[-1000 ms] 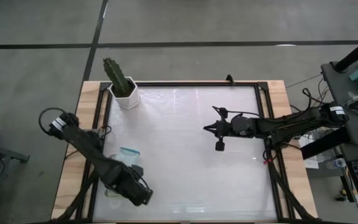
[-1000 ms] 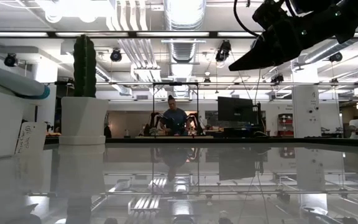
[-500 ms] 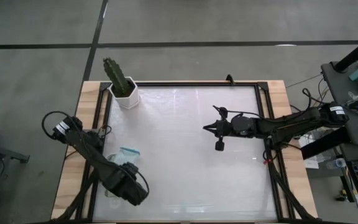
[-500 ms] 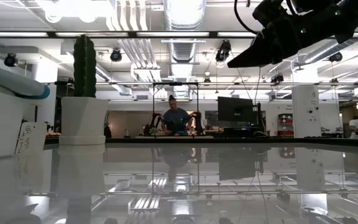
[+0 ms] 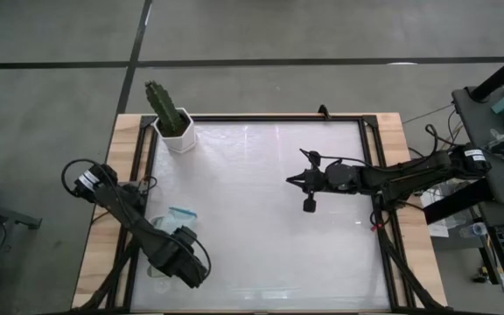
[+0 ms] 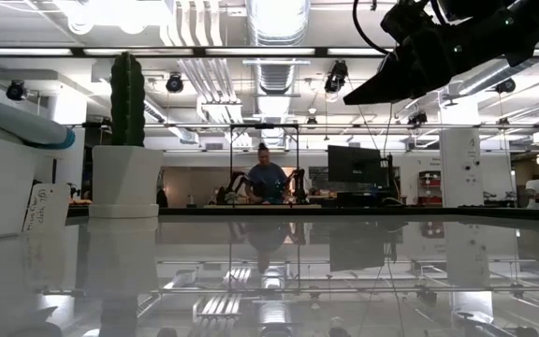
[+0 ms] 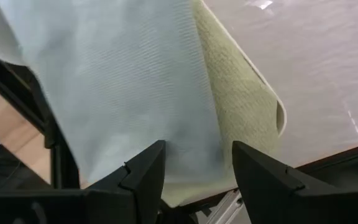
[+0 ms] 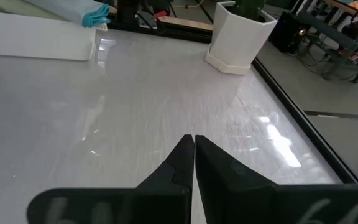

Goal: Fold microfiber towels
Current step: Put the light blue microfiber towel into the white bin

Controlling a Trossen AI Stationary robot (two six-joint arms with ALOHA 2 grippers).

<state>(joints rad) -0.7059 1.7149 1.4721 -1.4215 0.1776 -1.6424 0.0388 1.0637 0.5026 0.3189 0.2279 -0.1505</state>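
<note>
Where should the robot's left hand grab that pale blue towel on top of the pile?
Probably at its free edge, where it overlaps the sage green towel, coming down from above. The pale blue towel lies draped and limp, so only a pinched edge gives purchase. The open left hand hangs over that edge.

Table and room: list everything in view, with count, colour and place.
towels: at least two seen up close, pale blue over sage green, in the tray under the left gripper; a teal bit shows in the right wrist view.
tray: one, white, table's left edge.
cactus: one, green, in a white pot, far left corner of the table.
table: one, glossy pale top, dark frame.
person: one, far back in the room.
left gripper: dark, open, over the towels.
right gripper: dark, shut, raised over the table's right half.
</note>
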